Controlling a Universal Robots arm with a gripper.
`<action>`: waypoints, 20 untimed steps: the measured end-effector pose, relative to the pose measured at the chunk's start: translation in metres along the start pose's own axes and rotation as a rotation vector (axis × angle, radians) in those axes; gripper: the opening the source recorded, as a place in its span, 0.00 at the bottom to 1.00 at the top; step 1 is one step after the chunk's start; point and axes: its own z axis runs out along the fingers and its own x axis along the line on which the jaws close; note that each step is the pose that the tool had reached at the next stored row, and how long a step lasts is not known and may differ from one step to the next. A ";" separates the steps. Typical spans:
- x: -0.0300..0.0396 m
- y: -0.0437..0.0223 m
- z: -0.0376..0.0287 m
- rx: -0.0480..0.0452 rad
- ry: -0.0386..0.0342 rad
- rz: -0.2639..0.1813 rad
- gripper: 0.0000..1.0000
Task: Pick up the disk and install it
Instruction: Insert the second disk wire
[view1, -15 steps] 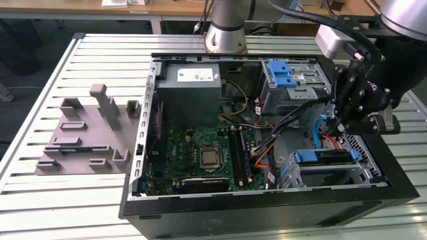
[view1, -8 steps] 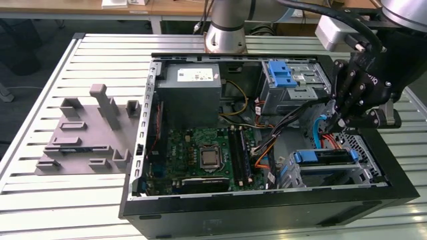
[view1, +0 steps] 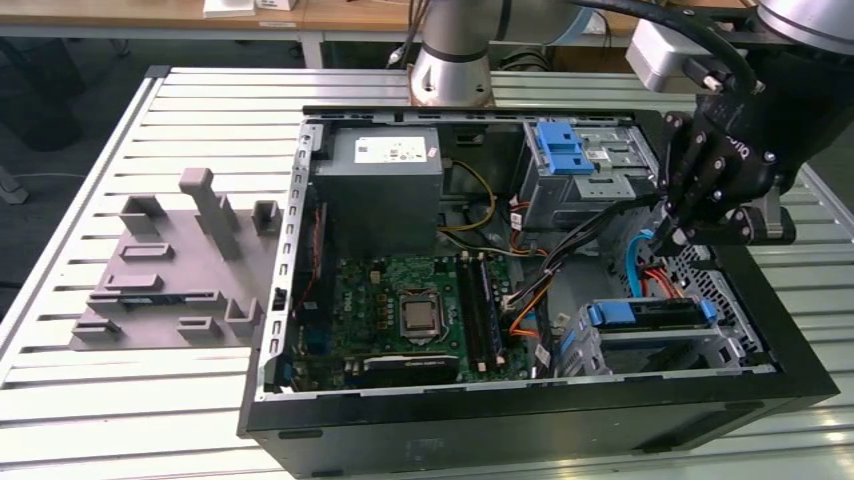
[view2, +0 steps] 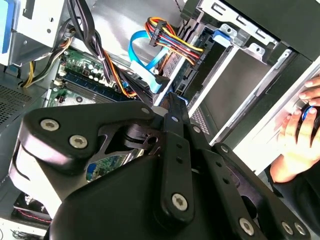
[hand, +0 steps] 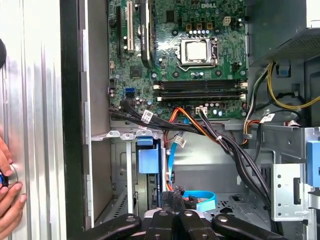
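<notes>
one disk (view1: 650, 314) lies at six o'clock from the jaws in the exterior view, long axis three-to-nine; jaws look shut, empty.

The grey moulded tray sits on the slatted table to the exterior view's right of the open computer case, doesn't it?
Not quite. The grey moulded tray sits on the slatted table to the exterior view's left of the open computer case, as the exterior view shows.
</notes>
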 end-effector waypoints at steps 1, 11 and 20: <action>-0.0001 0.0000 0.0000 0.0000 0.0001 0.000 0.11; -0.0026 0.0002 -0.0013 0.0000 0.0002 0.000 0.17; -0.0081 0.0006 -0.0053 0.0000 0.0001 0.000 0.24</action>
